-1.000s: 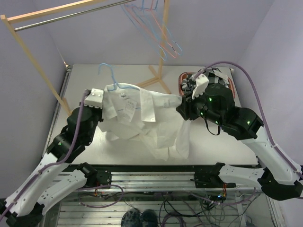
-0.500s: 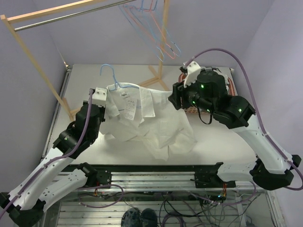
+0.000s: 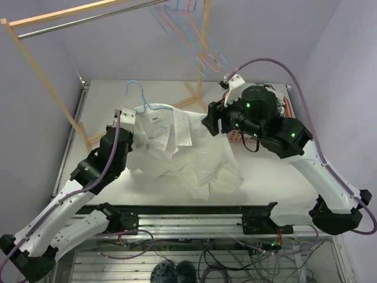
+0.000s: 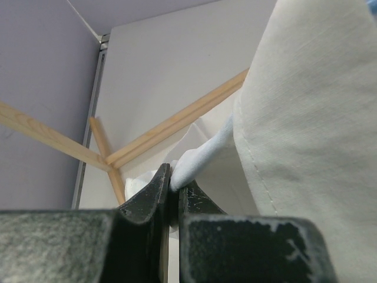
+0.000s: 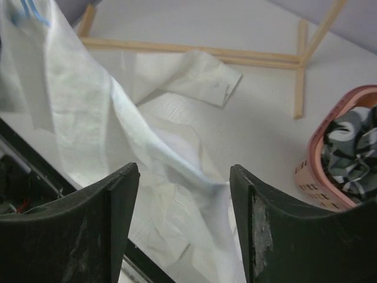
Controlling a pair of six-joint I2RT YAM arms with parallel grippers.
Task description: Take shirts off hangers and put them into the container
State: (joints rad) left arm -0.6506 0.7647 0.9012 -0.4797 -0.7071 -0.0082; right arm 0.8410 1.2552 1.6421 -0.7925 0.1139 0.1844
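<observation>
We see white shirt point(image 3: 177, 150) held up over mid-tabletop point(image 3: 277, 171), blue hanger point(image 3: 136, 94) hook poking out at collar. L jaws clamped on its left edge; R jaws apart, empty, above its right side. Checked shirt point(image 5: 347, 147) lies in pink basket point(image 5: 313, 156), far right.

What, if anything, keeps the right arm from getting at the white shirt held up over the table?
Probably nothing, so yes: its open fingers hang over the white shirt with no object between, and the pink laundry basket sits off to the side.
</observation>
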